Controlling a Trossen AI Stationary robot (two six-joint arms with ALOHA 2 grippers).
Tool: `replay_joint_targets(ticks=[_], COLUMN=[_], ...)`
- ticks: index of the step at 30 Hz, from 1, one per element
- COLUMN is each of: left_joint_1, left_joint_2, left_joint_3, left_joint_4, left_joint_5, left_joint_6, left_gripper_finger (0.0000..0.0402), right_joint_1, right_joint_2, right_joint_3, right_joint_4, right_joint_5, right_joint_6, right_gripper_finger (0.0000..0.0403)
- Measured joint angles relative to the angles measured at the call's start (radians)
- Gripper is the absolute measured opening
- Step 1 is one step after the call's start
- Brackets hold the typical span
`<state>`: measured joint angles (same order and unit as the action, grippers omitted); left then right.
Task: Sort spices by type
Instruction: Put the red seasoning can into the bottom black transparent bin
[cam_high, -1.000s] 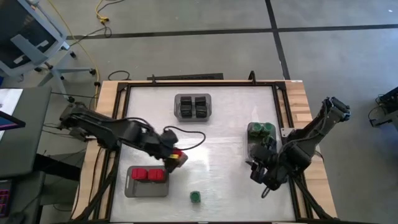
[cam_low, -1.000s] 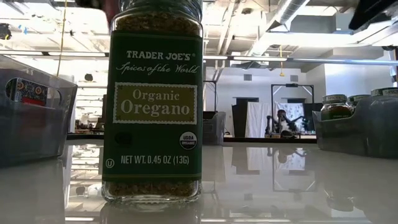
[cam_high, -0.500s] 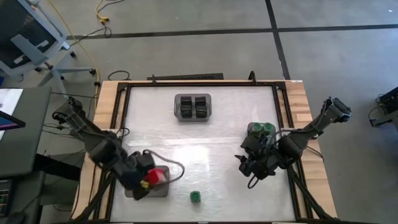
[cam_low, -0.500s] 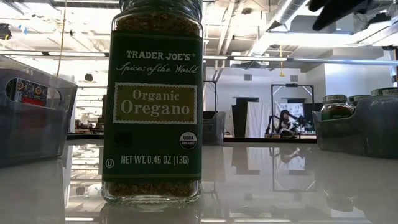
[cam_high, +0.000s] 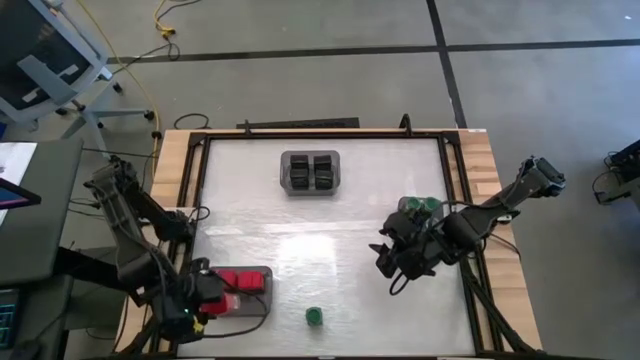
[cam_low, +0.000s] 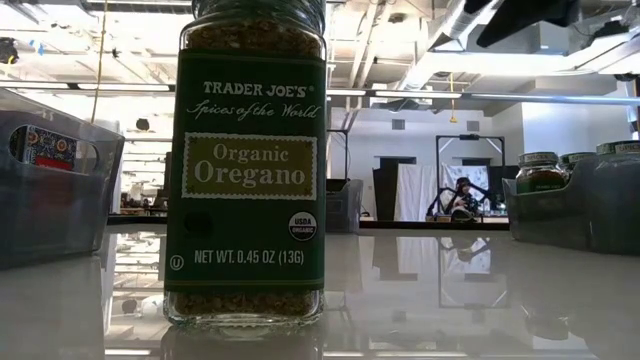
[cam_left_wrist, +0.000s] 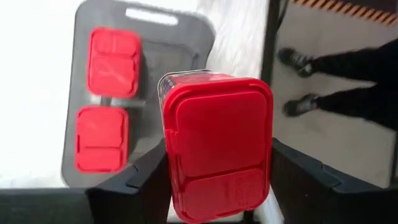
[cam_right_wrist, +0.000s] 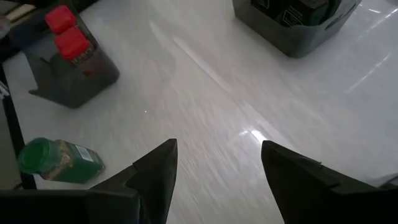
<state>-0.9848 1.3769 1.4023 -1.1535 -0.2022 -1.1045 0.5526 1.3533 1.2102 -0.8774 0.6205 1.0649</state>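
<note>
The red spice container is pinched between the fingers of the left end effector, hanging just off the near-left end of the red tray at the bench's front-left. A second ago that arm was stretched toward the middle of the bench; it has since swung back and carried the red container over the tray to its near-left end. Two red containers already lie in the tray, so I would judge this the third one, about to be set down beside them.

One green-lidded oregano jar lies by itself just to the right of the red tray, near the bench's front edge. It looks like the last stray spice. Three green-lidded jars sit in the tray well to the right of the red tray, and the black containers fill the tray at the back.

The right end effector has drifted away from the green tray toward the bench's middle, and hovers above the bare surface with fingers spread wide, holding nothing. From there the lone jar is in its wrist camera's sight, so it probably goes for that next.
</note>
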Motion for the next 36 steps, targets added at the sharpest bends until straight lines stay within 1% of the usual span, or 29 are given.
replay_joint_targets(ticks=[4,7,13,20,24,29,36], left_joint_1=[-0.012,-0.011,0.001,0.003,0.003,0.003,0.003], left_joint_2=[-0.002,0.001,0.000,-0.001,-0.001,-0.001,-0.001], left_joint_3=[-0.066,-0.106,-0.160,-0.230,-0.269,-0.294,-0.295], left_joint_4=[0.046,0.047,0.067,0.165,0.171,0.175,0.176], left_joint_5=[0.017,0.020,0.063,0.073,0.093,0.094,0.092], left_joint_6=[0.022,0.031,0.067,0.089,0.081,0.075,0.127], left_gripper_finger=[0.0222,0.0222,0.0222,0.0222,0.0222,0.0222,0.0222], right_joint_1=[0.001,0.001,0.001,0.001,0.001,0.001,-0.006], right_joint_2=[0.000,0.000,0.001,0.001,0.001,0.001,0.001], right_joint_3=[0.000,0.000,0.000,0.000,0.000,0.000,0.000], right_joint_4=[0.005,0.004,0.004,0.003,0.003,0.003,0.002], right_joint_5=[0.000,0.000,0.000,0.000,0.000,0.000,0.000], right_joint_6=[0.015,0.031,0.048,0.053,0.053,0.054,0.054], right_gripper_finger=[0.0260,0.0260,0.0260,0.0260,0.0260,0.0260,0.0260])
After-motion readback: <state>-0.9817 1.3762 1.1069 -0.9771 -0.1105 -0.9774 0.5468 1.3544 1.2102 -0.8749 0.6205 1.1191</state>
